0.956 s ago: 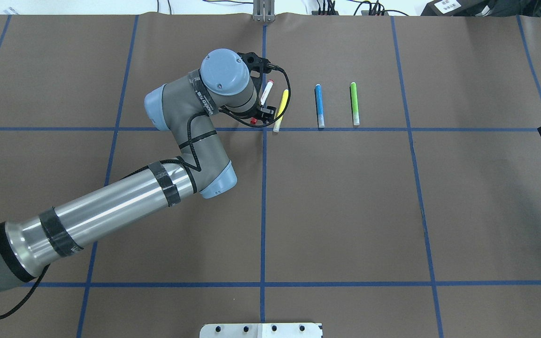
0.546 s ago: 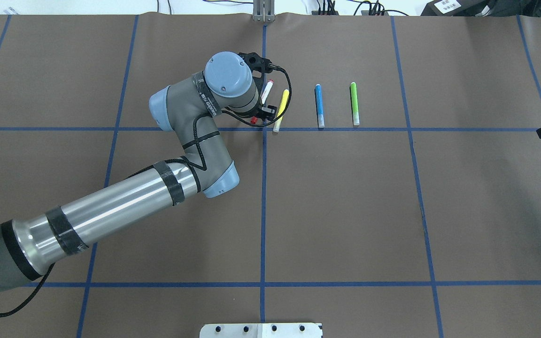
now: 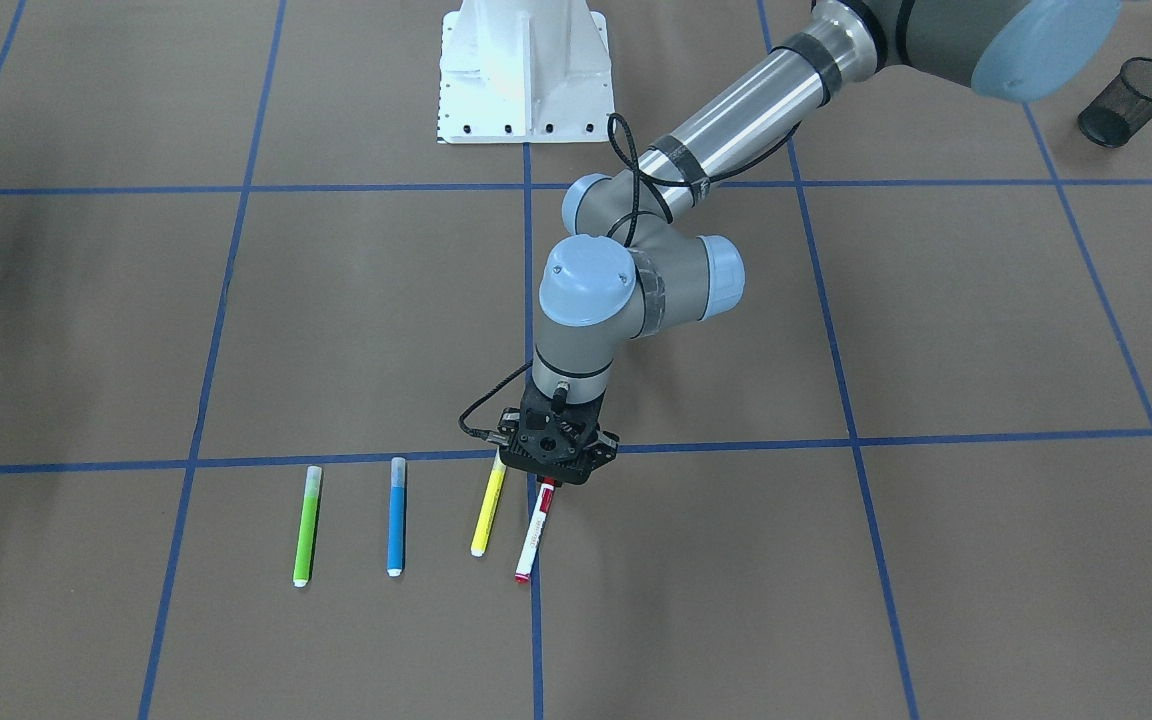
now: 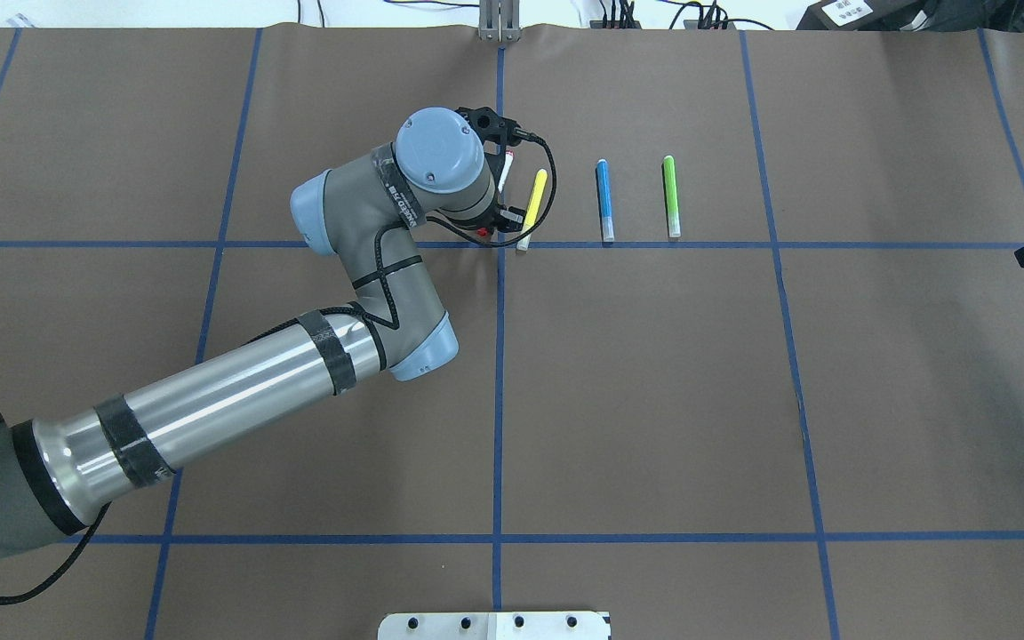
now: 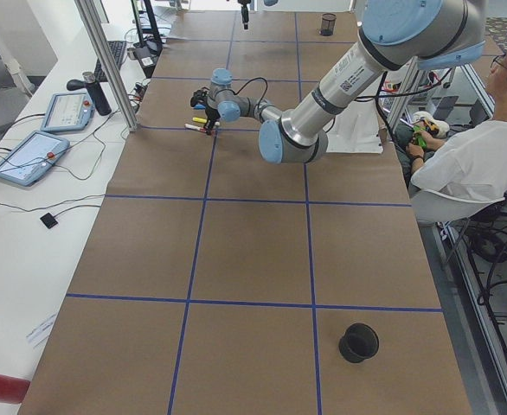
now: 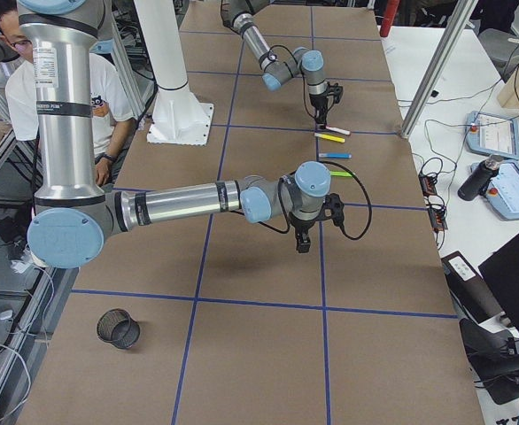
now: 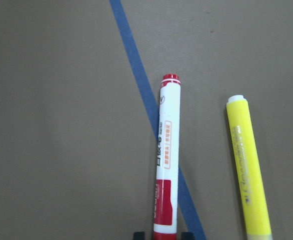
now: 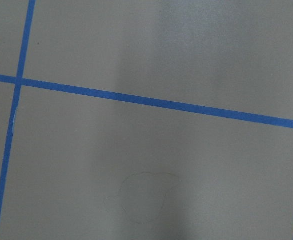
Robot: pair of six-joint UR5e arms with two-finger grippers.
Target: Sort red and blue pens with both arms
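The red pen (image 3: 532,535), white-barrelled with a red cap, lies slanted on the brown mat beside a blue tape line. In the overhead view the left arm hides most of the red pen (image 4: 505,169). My left gripper (image 3: 548,483) hangs directly over its cap end. In the left wrist view the left gripper (image 7: 162,235) shows two black tips straddling the red pen (image 7: 166,160), with small gaps, and it is closing. The blue pen (image 3: 396,530) (image 4: 604,203) lies untouched two places along the row. My right gripper (image 6: 302,246) hovers over bare mat far from the pens; I cannot tell its state.
A yellow highlighter (image 3: 487,510) lies close beside the red pen, and a green highlighter (image 3: 307,528) lies beyond the blue one. A black mesh cup (image 3: 1131,100) stands on the left arm's side and another black mesh cup (image 6: 119,328) on the right arm's. A person (image 5: 478,156) sits beside the table.
The left arm's wrist and elbow have shifted a little to the right and lower over the red pen. The pens have stayed where they were.
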